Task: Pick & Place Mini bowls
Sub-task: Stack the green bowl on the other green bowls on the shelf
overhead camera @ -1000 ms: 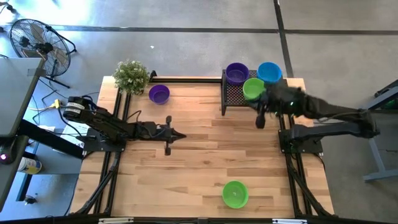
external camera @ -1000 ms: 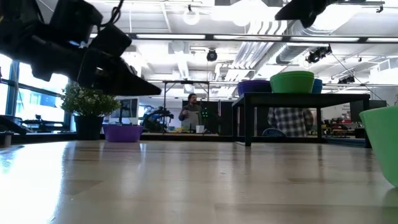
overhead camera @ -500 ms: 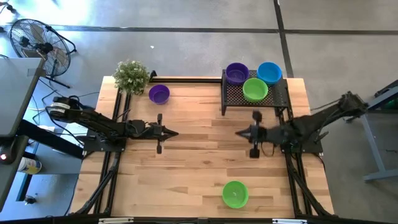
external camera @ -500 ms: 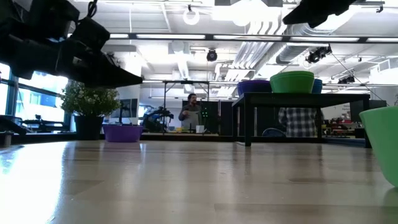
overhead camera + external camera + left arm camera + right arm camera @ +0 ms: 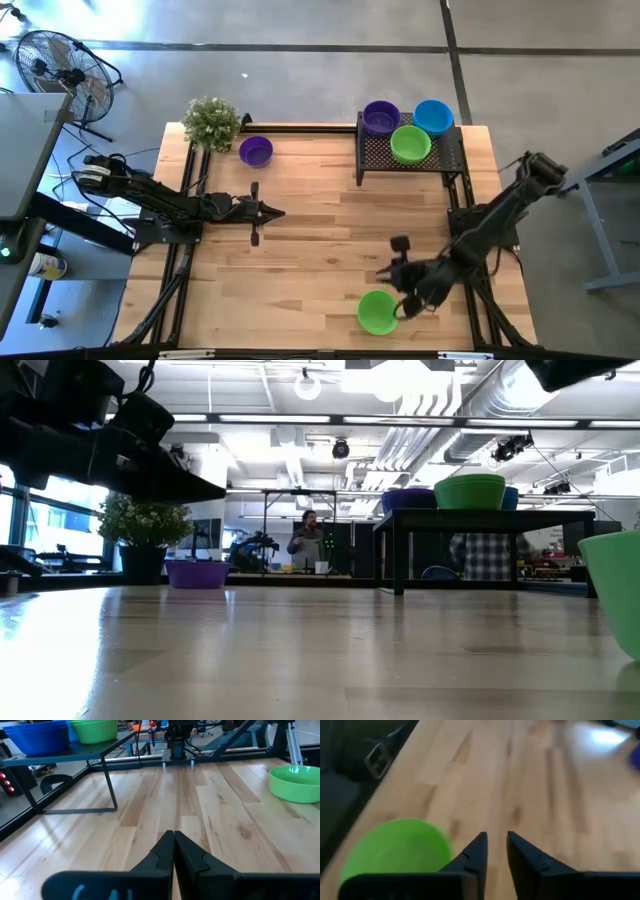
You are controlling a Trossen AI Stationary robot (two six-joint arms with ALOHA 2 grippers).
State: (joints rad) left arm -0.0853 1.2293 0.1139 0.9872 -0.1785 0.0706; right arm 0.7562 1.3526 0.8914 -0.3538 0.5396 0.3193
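Five mini bowls show. One green bowl rests on its base near the table's near edge, at the right edge of the low view. A purple bowl sits on the table by the plant. Purple, blue and green bowls stand on the black mesh tray. My right gripper hovers just beyond the near green bowl, on its far side. Its fingers are a little apart and touch nothing. My left gripper waits shut over the table's left-middle.
The black mesh tray stands on legs at the far right corner. A potted plant occupies the far left corner. Bare wood lies between the two arms. A person stands in the room behind the table.
My right gripper has swung from the tray at the far right, across the middle, toward the near edge, ending beside the near green bowl. My left gripper drew back slightly toward the table's left, then kept still. No bowl has moved.
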